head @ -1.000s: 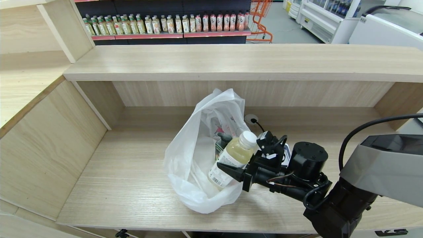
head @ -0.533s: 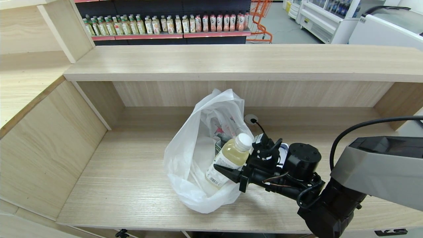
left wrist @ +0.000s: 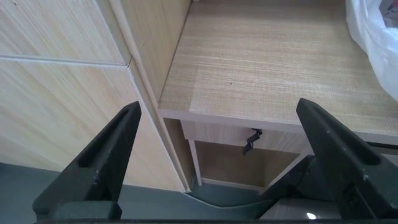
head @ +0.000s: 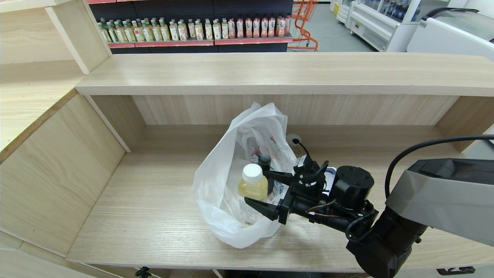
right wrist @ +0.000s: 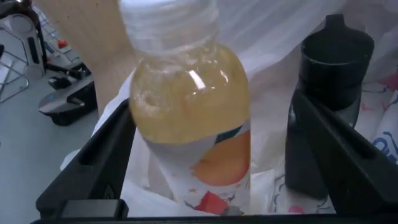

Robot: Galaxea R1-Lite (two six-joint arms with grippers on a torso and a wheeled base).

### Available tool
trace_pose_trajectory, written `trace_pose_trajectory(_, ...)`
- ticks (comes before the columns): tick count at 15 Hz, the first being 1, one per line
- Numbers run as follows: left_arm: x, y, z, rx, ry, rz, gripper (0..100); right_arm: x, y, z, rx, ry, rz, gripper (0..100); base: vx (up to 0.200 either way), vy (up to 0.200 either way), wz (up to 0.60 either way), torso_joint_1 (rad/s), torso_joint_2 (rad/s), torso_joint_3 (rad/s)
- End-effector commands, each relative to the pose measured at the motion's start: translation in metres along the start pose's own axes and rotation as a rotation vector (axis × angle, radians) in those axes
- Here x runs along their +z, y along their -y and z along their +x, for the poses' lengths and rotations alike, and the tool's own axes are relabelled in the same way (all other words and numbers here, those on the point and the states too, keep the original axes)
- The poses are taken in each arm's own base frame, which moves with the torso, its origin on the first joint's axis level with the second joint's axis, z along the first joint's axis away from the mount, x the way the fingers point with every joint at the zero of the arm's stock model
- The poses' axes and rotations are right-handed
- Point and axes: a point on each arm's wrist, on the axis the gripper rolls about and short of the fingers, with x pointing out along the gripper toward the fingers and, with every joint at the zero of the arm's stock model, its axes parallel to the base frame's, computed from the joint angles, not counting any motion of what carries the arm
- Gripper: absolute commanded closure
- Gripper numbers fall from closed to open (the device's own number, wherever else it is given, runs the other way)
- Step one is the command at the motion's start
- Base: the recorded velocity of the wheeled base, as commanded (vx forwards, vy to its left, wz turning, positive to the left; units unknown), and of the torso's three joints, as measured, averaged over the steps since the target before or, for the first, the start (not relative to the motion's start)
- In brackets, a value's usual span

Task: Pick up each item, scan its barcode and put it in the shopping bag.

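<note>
**Juice bottle point(head: 252, 185) in shopping bag point(head: 224, 181), jaws apart**

Head view: bottle upright inside the white bag, white cap up, just beside a dark-capped bottle point(head: 264, 159). Bag sits mid-counter point(head: 154, 208), nearer the front edge. Right gripper point(head: 256, 187) is spread, one finger each side of the bottle.

Left wrist view: left gripper point(left wrist: 219, 109) wide apart, above the counter's front edge.

Right wrist view: bottle point(right wrist: 186, 112) between the parted fingers point(right wrist: 87, 174); contact unclear.

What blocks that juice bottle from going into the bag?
Nothing visible: the bottle stands upright inside the bag, beside a dark bottle, with the right end effector open around it.
</note>
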Motion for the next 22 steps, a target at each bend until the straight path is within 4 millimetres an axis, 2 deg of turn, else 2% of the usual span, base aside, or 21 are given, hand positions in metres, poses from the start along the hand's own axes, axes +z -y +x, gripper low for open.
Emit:
trace_pose_trajectory(1,0.0,0.0,0.0,0.001,0.0,0.0,0,0.017,-0.005,-0.001,0.015,0.044,0.024,0,0.0,0.0,0.0,0.0,0.0,0.0)
trace_pose_trajectory(3,0.0,0.0,0.0,0.0,0.0,0.0,0,0.043,-0.01,-0.009,0.023,0.102,0.097,0,0.0,0.0,0.0,0.0,0.0,0.0)
trace_pose_trajectory(5,0.0,0.0,0.0,0.0,0.0,0.0,0,0.086,-0.018,-0.031,0.028,0.2,0.122,0,0.0,0.0,0.0,0.0,0.0,0.0)
trace_pose_trajectory(6,0.0,0.0,0.0,0.0,0.0,0.0,0,0.109,-0.025,-0.056,0.014,0.223,0.131,0,0.0,0.0,0.0,0.0,0.0,0.0)
trace_pose_trajectory(7,0.0,0.0,0.0,0.0,0.0,0.0,0,0.118,-0.029,-0.069,0.001,0.218,0.132,0,0.0,0.0,0.0,0.0,0.0,0.0)
trace_pose_trajectory(8,0.0,0.0,0.0,0.001,0.0,-0.002,0,0.138,-0.049,-0.108,-0.006,0.184,0.145,0,0.0,0.0,0.0,0.0,0.0,0.0)
trace_pose_trajectory(9,0.0,0.0,0.0,0.001,0.0,0.0,0,0.148,-0.057,-0.126,-0.005,0.178,0.141,0,0.0,0.0,0.0,0.0,0.0,0.0)
trace_pose_trajectory(11,0.0,0.0,0.0,0.001,0.0,0.0,0,0.158,-0.058,-0.151,-0.067,0.201,0.092,0,0.0,0.0,0.0,0.0,0.0,0.0)
trace_pose_trajectory(14,0.0,0.0,0.0,0.001,0.0,0.0,0,0.145,-0.067,-0.203,-0.247,0.119,0.095,0,0.0,0.0,0.0,0.0,0.0,0.0)
trace_pose_trajectory(15,0.0,0.0,0.0,0.0,0.0,0.0,0,0.132,-0.071,-0.23,-0.402,0.017,0.09,0,0.0,0.0,0.0,0.0,0.0,0.0)
trace_pose_trajectory(16,0.0,0.0,0.0,0.001,0.0,0.0,0,0.122,-0.078,-0.245,-0.523,-0.056,0.089,0,0.0,0.0,0.0,0.0,0.0,0.0)
trace_pose_trajectory(17,0.0,0.0,0.0,0.0,0.0,0.0,0,0.108,-0.106,-0.273,-0.809,-0.161,0.105,0,0.0,0.0,0.0,0.0,0.0,0.0)
trace_pose_trajectory(18,0.0,0.0,0.0,0.0,0.0,0.0,0,0.097,-0.127,-0.29,-0.964,-0.211,0.121,0,0.0,0.0,0.0,0.0,0.0,0.0)
trace_pose_trajectory(20,0.0,0.0,0.0,0.0,0.0,0.0,0,0.074,-0.158,-0.311,-1.053,-0.179,0.09,0,0.0,0.0,0.0,0.0,0.0,0.0)
trace_pose_trajectory(22,0.0,0.0,0.0,0.0,0.0,0.0,0,0.044,-0.175,-0.323,-1.123,-0.093,0.032,0,0.0,0.0,0.0,0.0,0.0,0.0)
